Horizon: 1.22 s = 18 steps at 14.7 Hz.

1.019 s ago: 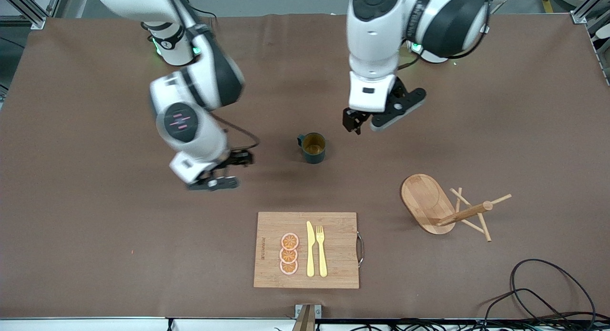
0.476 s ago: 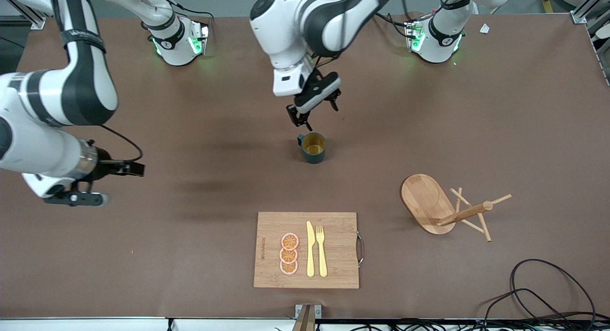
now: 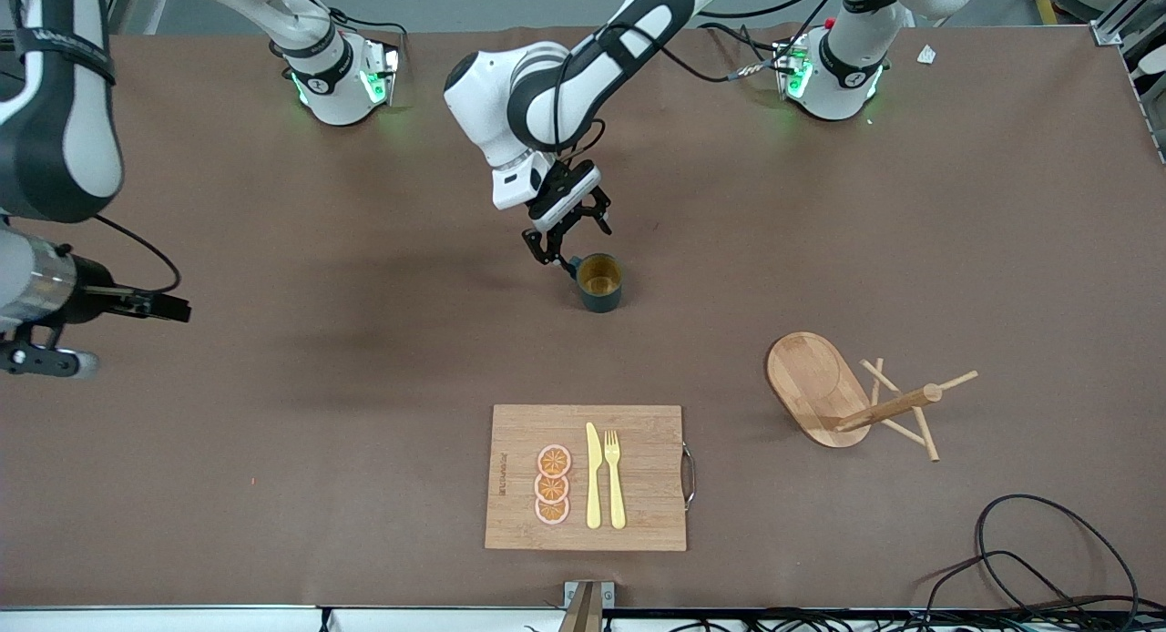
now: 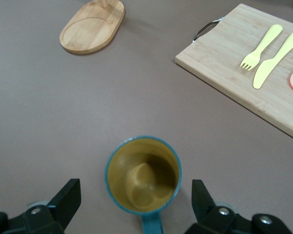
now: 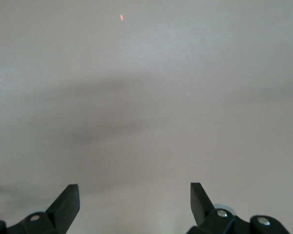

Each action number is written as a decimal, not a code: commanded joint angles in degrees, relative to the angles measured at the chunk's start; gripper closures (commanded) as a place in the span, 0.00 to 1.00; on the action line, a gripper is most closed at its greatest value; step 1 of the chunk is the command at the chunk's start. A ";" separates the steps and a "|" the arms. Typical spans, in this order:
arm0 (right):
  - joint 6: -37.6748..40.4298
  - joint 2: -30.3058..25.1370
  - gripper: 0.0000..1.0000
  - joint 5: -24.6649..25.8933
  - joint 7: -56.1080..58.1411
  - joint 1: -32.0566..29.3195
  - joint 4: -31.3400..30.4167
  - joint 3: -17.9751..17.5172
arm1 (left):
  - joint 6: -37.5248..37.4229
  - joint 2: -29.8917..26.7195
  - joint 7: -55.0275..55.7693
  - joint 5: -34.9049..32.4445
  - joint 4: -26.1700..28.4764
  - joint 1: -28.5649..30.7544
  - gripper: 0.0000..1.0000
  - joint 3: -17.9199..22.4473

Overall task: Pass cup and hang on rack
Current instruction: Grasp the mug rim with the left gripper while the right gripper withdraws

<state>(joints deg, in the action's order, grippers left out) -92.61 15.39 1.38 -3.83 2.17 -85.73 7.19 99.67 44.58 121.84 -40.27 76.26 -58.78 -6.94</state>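
The dark teal cup [image 3: 599, 282] stands upright on the brown table, with its tan inside showing and its handle toward the right arm's end. My left gripper [image 3: 570, 235] is open just over the handle side of the cup. In the left wrist view the cup [image 4: 143, 175] sits between the spread fingers of the left gripper [image 4: 135, 191], untouched. The wooden rack [image 3: 852, 397] stands toward the left arm's end, nearer the front camera than the cup; its oval base [image 4: 93, 27] shows in the left wrist view. My right gripper [image 3: 107, 335] is open and empty at the right arm's end, over bare table [image 5: 134, 195].
A rectangular cutting board [image 3: 588, 477] with orange slices, a yellow knife and a yellow fork lies nearer the front camera than the cup; it also shows in the left wrist view [image 4: 234, 63]. Black cables [image 3: 1048, 559] lie at the front corner toward the left arm's end.
The left gripper has swung across the table and come down to the cup's handle side. The right arm has drawn away to its own end of the table. The cup and rack have not moved.
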 commanded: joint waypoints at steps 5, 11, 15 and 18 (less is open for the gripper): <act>1.56 -2.29 0.00 0.03 4.18 -2.61 0.29 -1.56 | 2.89 6.92 7.26 -3.41 -3.83 -4.50 0.00 3.24; 2.52 -1.94 0.00 0.73 4.27 -2.26 1.97 -1.65 | 4.74 10.79 10.26 -3.41 -5.24 -5.56 0.00 4.66; 2.96 -1.85 0.00 0.12 3.83 -2.09 3.02 -1.74 | 5.80 12.37 11.66 -3.41 -5.33 -6.52 0.00 5.97; 5.60 -2.03 0.00 0.03 4.09 -2.17 3.02 -1.91 | 5.89 13.17 11.84 -3.41 -5.33 -7.05 0.00 6.15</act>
<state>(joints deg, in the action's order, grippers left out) -88.72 13.86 1.39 -0.24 0.53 -82.94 5.80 105.60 56.45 132.88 -42.71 72.59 -64.53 -1.89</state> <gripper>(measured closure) 0.000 0.000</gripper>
